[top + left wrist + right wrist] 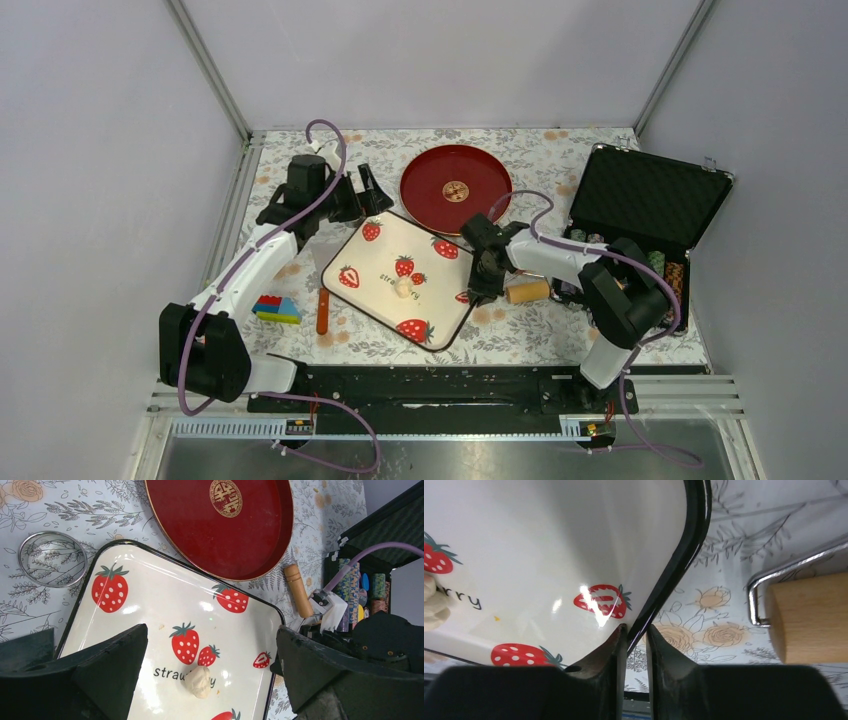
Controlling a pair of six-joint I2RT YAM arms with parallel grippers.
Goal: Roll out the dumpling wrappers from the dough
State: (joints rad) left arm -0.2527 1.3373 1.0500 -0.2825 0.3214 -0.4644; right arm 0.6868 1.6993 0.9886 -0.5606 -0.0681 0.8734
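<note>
The floral table holds a strawberry tray centrally, a red plate by the far edge, a black case at the right edge, and a wooden roller beside it.

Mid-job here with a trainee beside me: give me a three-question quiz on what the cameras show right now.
1. True or false: the dough is an unrolled lump on the tray.
2. What is the right gripper pinching? A) roller B) tray rim C) plate
3. Fill in: the left gripper has its jaws ___.
Key: 1 true; 2 B; 3 open.
</note>
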